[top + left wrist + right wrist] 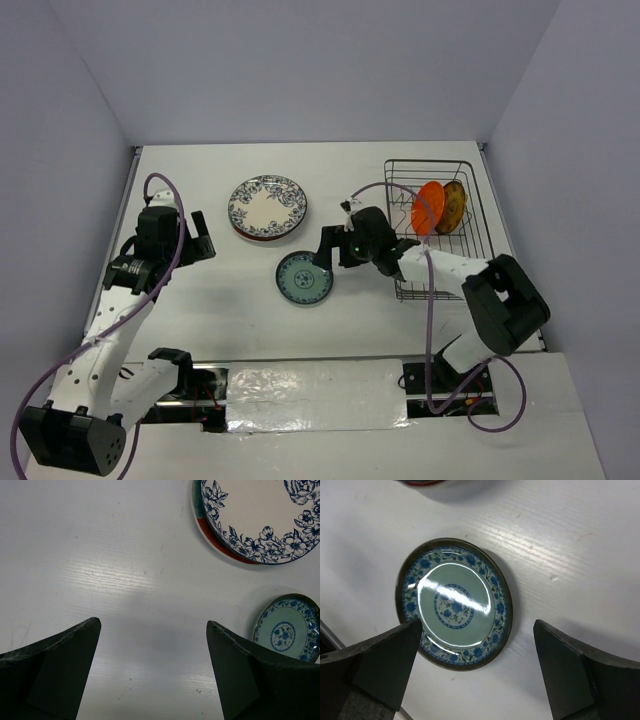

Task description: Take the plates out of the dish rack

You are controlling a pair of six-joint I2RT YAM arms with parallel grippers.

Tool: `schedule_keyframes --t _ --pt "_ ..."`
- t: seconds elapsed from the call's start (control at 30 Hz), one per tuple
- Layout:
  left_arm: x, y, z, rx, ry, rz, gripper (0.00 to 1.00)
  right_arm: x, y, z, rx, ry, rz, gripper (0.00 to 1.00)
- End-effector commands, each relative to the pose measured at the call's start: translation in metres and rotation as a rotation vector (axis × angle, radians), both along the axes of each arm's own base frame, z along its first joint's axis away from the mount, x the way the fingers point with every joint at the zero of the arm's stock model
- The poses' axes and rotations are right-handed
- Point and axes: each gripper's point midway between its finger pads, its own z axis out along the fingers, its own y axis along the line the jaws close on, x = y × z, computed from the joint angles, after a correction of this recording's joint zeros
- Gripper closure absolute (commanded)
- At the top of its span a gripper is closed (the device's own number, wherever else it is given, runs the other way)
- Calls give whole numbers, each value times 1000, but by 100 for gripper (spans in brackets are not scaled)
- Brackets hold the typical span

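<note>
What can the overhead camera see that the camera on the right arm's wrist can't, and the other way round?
Only the overhead view shows the dish rack with an orange plate and a yellow patterned plate standing in it, and the white floral plate out on the table. Only the right wrist view clearly shows the small teal plate with its blue flower band and centre medallion, framed by the right claw, its fingers wide apart. Both show that same plate lying flat on the table.
</note>
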Motion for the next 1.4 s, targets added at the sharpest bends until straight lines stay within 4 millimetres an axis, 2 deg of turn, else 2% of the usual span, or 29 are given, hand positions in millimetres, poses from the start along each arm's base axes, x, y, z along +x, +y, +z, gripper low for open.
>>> schedule_keyframes --t 0.0,0.03,0.07,0.1,0.13,0.17,0.23,0.3,0.33,0.43,0.47,0.5,0.57,0.6,0.63,0.67,0.73,0.9,1.03,1.1,1.2,1.23,1.3,1.37 --pt "6 -1 14 -5 -45 1 0 22 -20 78 -43 -220 -93 0" --pt "6 -1 14 -5 -44 3 0 24 -30 90 -71 -252 -127 0" --pt "6 0 15 -5 -47 5 1 32 -52 101 -149 -297 -218 0" --pt "6 -1 15 -5 -47 3 0 34 -63 115 -167 -338 -264 0" --pt "6 0 16 -3 -49 7 0 34 -77 140 -161 -398 -316 0" --pt "5 1 16 -2 -49 10 0 38 -97 148 -217 -442 -390 0" --pt "5 2 16 -1 -50 15 0 39 -120 166 -263 -504 -454 0" --pt "5 2 17 1 -53 17 0 46 -149 175 -359 -522 -521 0" --pt "4 3 18 2 -55 20 0 51 -172 180 -419 -492 -561 0" --pt "4 6 17 11 -52 37 1 61 -213 183 -580 -461 -637 3" --pt "3 7 18 12 -54 41 1 65 -234 182 -632 -442 -688 4" --pt "2 7 18 13 -54 47 0 69 -246 189 -668 -440 -723 4" --pt "2 8 20 14 -63 47 1 78 -264 177 -748 -384 -723 3" --pt "2 7 20 11 -64 44 0 85 -267 184 -749 -383 -736 3" --pt "2 7 20 11 -65 41 1 86 -273 180 -803 -363 -712 3" --pt "2 6 19 9 -63 37 0 93 -279 168 -840 -323 -701 4" --pt "3 4 18 5 -57 27 0 103 -282 167 -846 -301 -677 6" --pt "2 6 20 10 -63 36 1 128 -288 141 -864 -243 -673 13" --pt "2 5 21 5 -70 30 0 135 -306 129 -951 -221 -707 16" --pt "3 4 20 5 -66 23 0 141 -309 121 -960 -212 -691 20" --pt "3 3 19 4 -60 20 1 147 -305 108 -943 -189 -640 37" --pt "3 3 19 4 -60 20 1 149 -305 100 -945 -172 -627 45" --pt "3 3 21 2 -67 21 1 151 -305 90 -952 -156 -611 51" --pt "3 2 20 2 -67 17 0 151 -310 85 -980 -153 -622 52"
